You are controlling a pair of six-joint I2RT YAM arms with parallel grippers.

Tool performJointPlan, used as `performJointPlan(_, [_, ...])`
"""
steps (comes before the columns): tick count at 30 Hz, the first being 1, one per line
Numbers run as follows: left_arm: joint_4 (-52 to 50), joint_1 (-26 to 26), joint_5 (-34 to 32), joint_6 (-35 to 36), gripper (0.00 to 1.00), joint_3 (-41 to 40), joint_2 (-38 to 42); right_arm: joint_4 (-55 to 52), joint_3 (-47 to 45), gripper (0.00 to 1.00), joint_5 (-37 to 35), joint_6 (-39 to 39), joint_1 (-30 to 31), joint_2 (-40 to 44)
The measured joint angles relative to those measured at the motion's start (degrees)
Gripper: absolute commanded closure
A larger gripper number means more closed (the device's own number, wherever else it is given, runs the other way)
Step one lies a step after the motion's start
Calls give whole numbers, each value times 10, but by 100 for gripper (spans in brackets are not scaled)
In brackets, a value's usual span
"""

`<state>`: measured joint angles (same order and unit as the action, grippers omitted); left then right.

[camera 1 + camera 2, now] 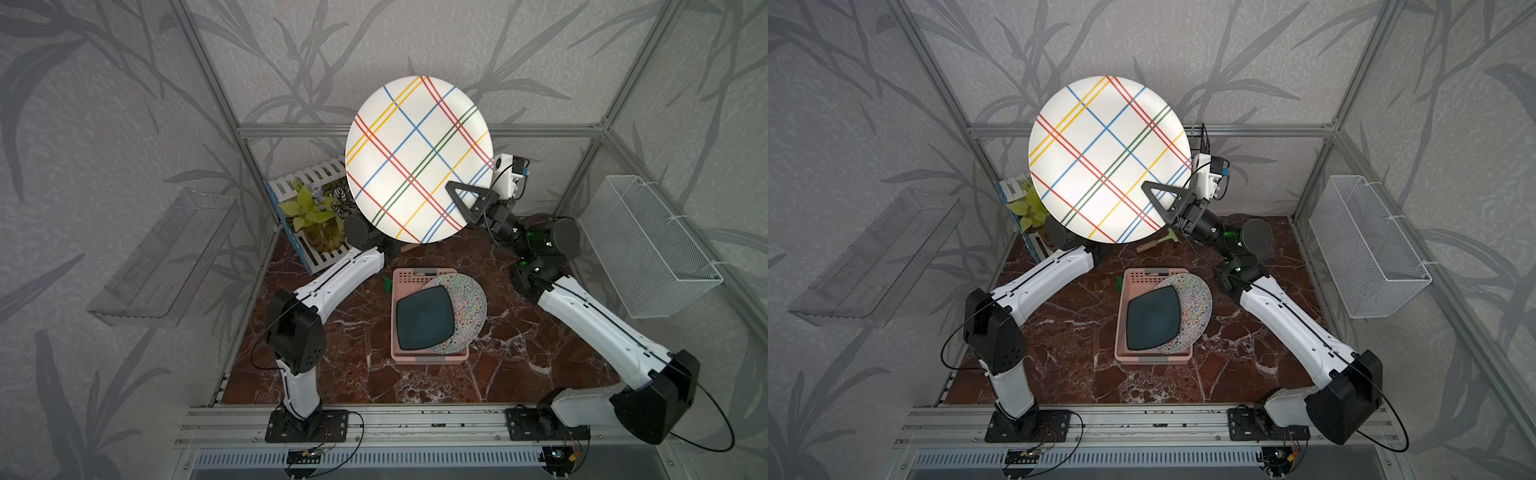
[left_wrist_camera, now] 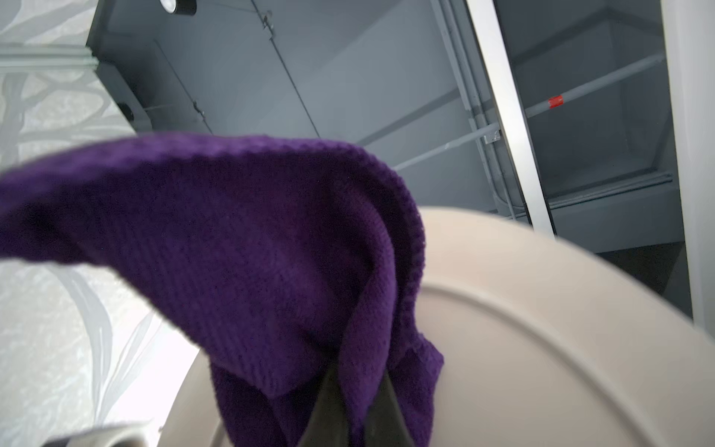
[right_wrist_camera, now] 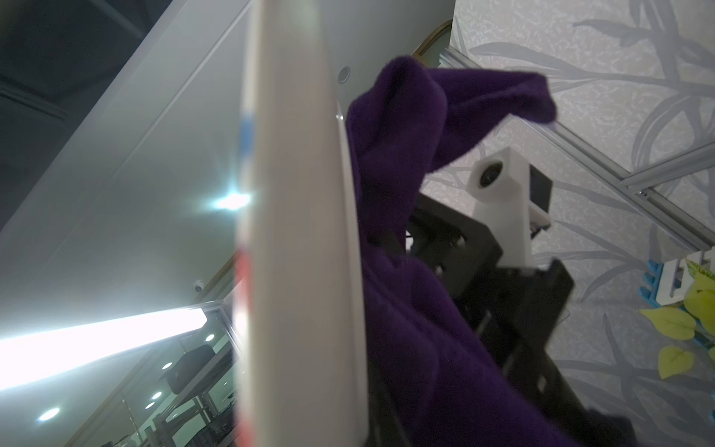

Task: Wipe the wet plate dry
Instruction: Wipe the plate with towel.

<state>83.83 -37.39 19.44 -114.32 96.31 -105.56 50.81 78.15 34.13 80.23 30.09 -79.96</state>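
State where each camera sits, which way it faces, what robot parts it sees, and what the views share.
Top views: high overhead at the front, looking down; both arms show, right gripper clamping the striped plate at its rim.
Left wrist: on the left arm, looking upward past the left gripper, shut on the purple cloth at the plate's underside.
Right wrist: on the right arm, looking up along the plate's edge; shows the left arm's wrist camera.
Shared: both wrist views show cloth and plate.

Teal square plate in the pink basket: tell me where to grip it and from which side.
Take the teal plate by its right corner, probably, coming down from the right arm's side. That corner lies over the squiggle-patterned plate, clear of the pink basket walls. Its left edge hugs the basket's left wall, leaving fingers little room.
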Motion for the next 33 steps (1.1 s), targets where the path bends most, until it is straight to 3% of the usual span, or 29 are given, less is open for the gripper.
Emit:
performJointPlan(6, [2, -8, 12, 42, 100, -259, 104, -50, 24, 100, -25, 27, -98, -19])
performJointPlan(10, [-140, 28, 46, 179, 100, -358, 233, -172, -22, 100, -67, -17, -128, 23])
performJointPlan(13, [-363, 40, 17, 387, 100, -307, 306, -285, -30, 100, -89, -87, -99, 51])
performJointPlan(17, [-560, 42, -30, 593, 100, -193, 301, -336, -30, 100, -81, -146, -39, 59])
performJointPlan(24, [-774, 97, -130, 747, 100, -134, 243, -401, -61, 100, -90, -212, -12, 50])
performJointPlan(28, [-875, 110, -178, 830, 100, -66, 219, -438, -86, 100, -101, -254, 57, 50])
performJointPlan(30, [-904, 92, -182, 875, 100, -30, 211, -450, -89, 100, -101, -257, 84, 50])
performJointPlan(33, [-917, 23, -179, 933, 100, 3, 193, -451, -86, 100, -86, -254, 83, 50])
